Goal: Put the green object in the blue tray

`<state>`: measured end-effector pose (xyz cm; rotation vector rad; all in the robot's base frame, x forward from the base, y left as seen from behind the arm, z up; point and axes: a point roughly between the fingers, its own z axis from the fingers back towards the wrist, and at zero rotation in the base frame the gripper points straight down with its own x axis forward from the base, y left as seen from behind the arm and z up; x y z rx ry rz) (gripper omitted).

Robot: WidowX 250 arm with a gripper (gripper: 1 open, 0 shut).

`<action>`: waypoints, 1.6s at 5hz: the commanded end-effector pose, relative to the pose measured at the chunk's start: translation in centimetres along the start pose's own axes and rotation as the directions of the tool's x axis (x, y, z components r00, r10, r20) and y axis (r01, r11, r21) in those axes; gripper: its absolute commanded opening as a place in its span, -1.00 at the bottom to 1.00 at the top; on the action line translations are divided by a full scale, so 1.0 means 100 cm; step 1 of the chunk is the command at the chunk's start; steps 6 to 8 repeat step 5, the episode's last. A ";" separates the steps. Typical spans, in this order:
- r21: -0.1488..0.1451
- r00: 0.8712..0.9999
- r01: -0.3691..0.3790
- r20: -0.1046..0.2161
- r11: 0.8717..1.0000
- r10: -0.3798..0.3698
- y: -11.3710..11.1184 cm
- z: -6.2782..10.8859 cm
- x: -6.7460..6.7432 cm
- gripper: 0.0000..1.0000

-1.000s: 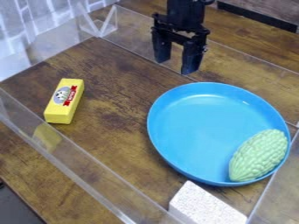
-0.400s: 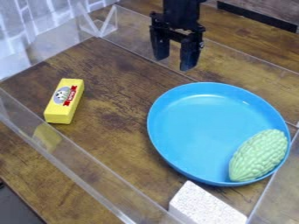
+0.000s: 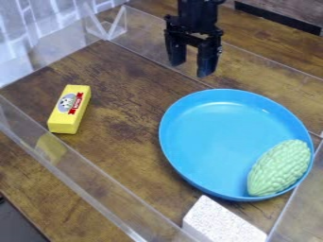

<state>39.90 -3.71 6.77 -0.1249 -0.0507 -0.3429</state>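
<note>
Brown wooden table (image 3: 108, 80): I see the green object (image 3: 279, 167) within the blue tray's (image 3: 209, 142) right-hand rim; placement appears complete. Gripper (image 3: 191, 74) finger spread: open.

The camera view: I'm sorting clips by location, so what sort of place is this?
Probably a robot test bench: a wooden tabletop edged by clear plastic walls, a dark robot pincer, and a plastic plate holding a green toy vegetable.
</note>
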 end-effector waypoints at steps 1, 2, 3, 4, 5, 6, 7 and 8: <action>0.017 0.996 -0.018 0.085 1.000 0.016 0.012 0.022 0.009 1.00; 0.012 0.996 -0.018 0.093 1.000 0.017 0.013 0.020 0.011 1.00; 0.008 0.995 -0.020 0.101 1.000 0.019 0.014 0.019 0.012 1.00; 0.006 0.994 -0.012 0.108 1.000 0.011 0.014 0.019 0.013 1.00; 0.003 0.993 -0.008 0.114 1.000 0.007 0.014 0.019 0.013 1.00; 0.003 0.993 -0.008 0.114 1.000 0.007 0.014 0.019 0.013 1.00; 0.003 0.993 -0.008 0.114 1.000 0.007 0.014 0.019 0.013 1.00; 0.003 0.993 -0.008 0.114 1.000 0.007 0.014 0.019 0.013 1.00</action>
